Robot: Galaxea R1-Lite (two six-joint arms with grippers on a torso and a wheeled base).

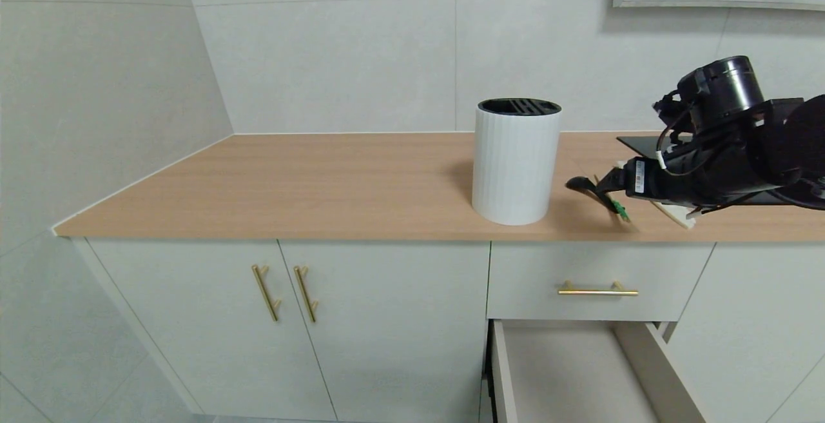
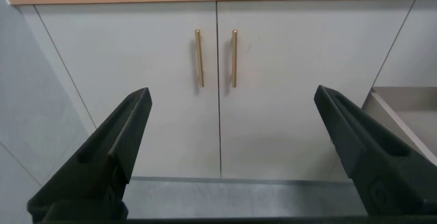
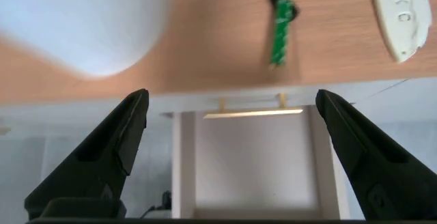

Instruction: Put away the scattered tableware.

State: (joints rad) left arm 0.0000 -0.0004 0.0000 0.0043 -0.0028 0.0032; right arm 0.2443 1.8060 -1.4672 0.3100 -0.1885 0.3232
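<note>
A white ribbed utensil holder [image 1: 515, 162] with a black slotted top stands on the wooden countertop [image 1: 322, 184]. To its right lies a black spoon crossed with a slim wooden utensil [image 1: 602, 198] with a green-patterned end, seen again as the utensil [image 3: 278, 29] in the right wrist view. A flat white piece with lettering lies just past them, also seen there. My right arm [image 1: 709, 165] hovers over these pieces near the counter's front edge; my right gripper [image 3: 232, 162] is open and holds nothing. My left gripper [image 2: 232, 162] is open, low in front of the cabinet doors.
Below the utensils a drawer [image 1: 567, 378] stands pulled out, under a closed drawer with a gold handle [image 1: 598, 291]. Double cabinet doors [image 2: 218, 80] with gold handles sit under the counter's left part. A flat black plate [image 1: 644, 142] lies at the back right. Tiled walls bound the counter.
</note>
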